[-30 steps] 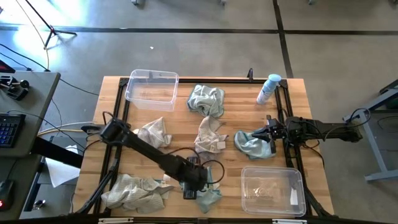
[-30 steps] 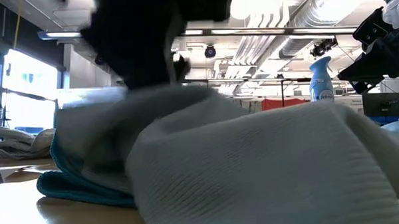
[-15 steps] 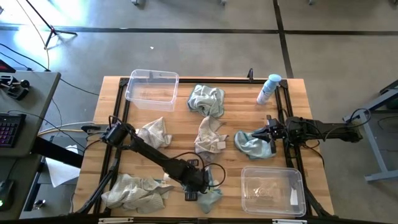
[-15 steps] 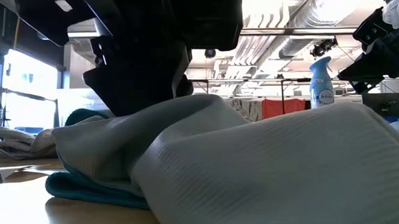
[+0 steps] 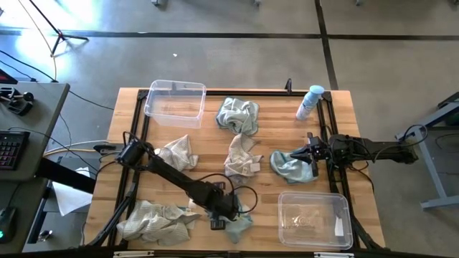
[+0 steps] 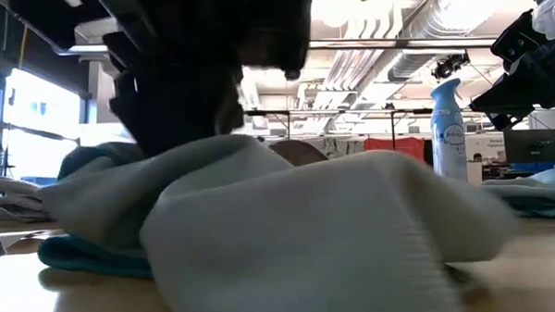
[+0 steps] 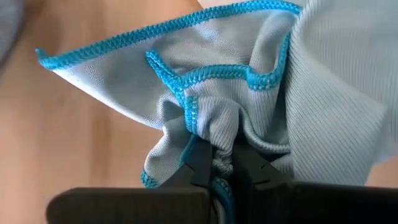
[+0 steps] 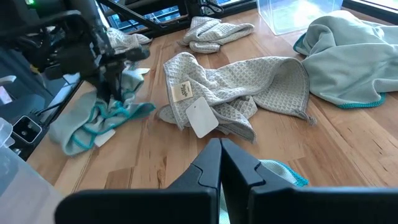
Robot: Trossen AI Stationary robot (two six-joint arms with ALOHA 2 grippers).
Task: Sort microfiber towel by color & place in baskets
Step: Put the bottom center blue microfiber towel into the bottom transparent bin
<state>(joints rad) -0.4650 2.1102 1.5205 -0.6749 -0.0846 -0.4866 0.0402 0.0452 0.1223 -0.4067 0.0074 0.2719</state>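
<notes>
- Grey concrete floor surrounds the wooden table [image 5: 215,158] in the high view. One empty basket [image 5: 174,102] stands at the far left corner, a second basket [image 5: 314,219] with a white label at the near right. The left gripper [image 5: 219,218] is down at the near edge, pinching a teal towel [image 5: 240,226]. The right gripper [image 5: 310,159], fingers together, sits at another teal towel [image 5: 290,166]. Beige towels [image 5: 241,155] lie between, and a spray bottle [image 5: 309,102] stands at the far right.
- Low view: pale cloth [image 6: 289,230] fills the foreground under a dark arm; the bottle [image 6: 448,128] stands behind.
- Left wrist view: both fingers [image 7: 199,163] are clamped on a bunched fold of the teal-edged towel [image 7: 249,87].
- Right wrist view: the closed fingers [image 8: 219,163] point toward a tagged beige towel [image 8: 236,87]; the left gripper [image 8: 112,81] stands on the teal towel [image 8: 93,121] beyond.
</notes>
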